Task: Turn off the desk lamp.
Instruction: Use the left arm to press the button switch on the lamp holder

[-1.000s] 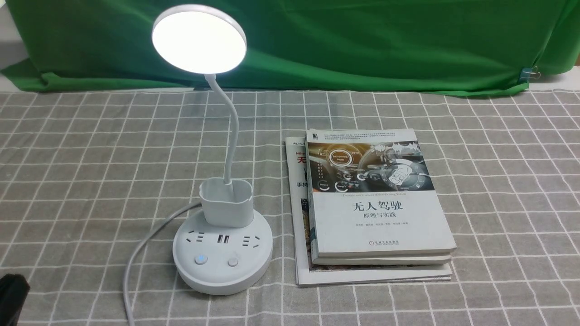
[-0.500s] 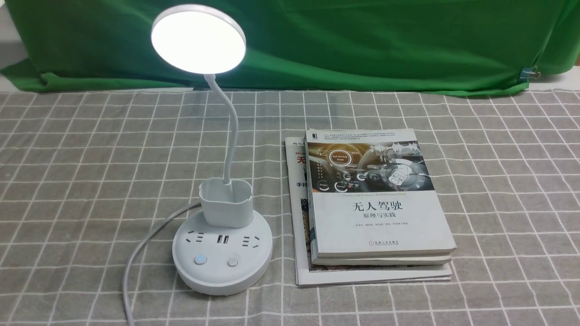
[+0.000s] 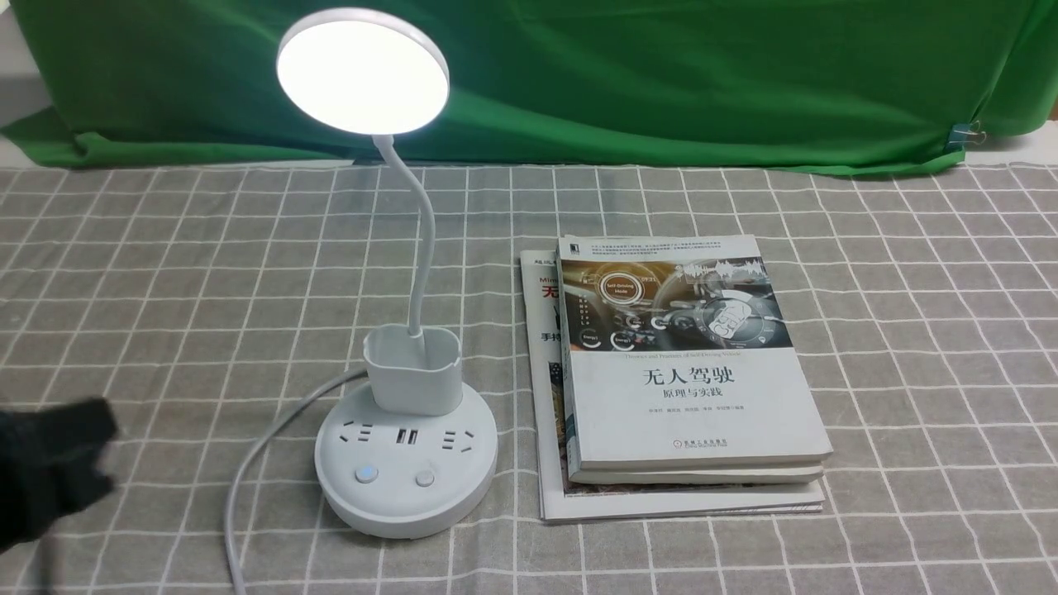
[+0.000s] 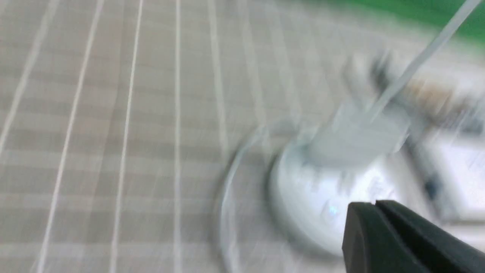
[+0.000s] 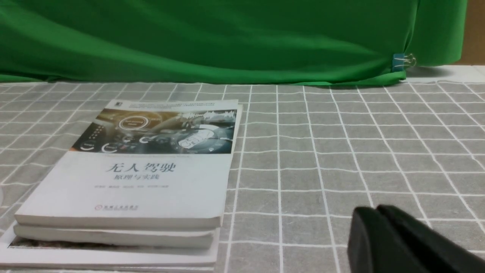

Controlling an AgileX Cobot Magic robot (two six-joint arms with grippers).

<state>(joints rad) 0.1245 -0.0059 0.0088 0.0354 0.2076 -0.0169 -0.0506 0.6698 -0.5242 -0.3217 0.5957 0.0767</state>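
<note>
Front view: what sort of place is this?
Likely a staged desk set-up, not a lived-in study: green backdrop cloth hung behind, grey checked tablecloth, a lit desk lamp beside stacked books.

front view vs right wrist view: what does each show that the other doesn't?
Front view only: the whole desk lamp, its head lit, its cord, and the blurred left arm at the left edge.
Right wrist view only: the right gripper, jaws together.
Both: the book stack, the checked tablecloth, the green cloth and its binder clip.
</note>
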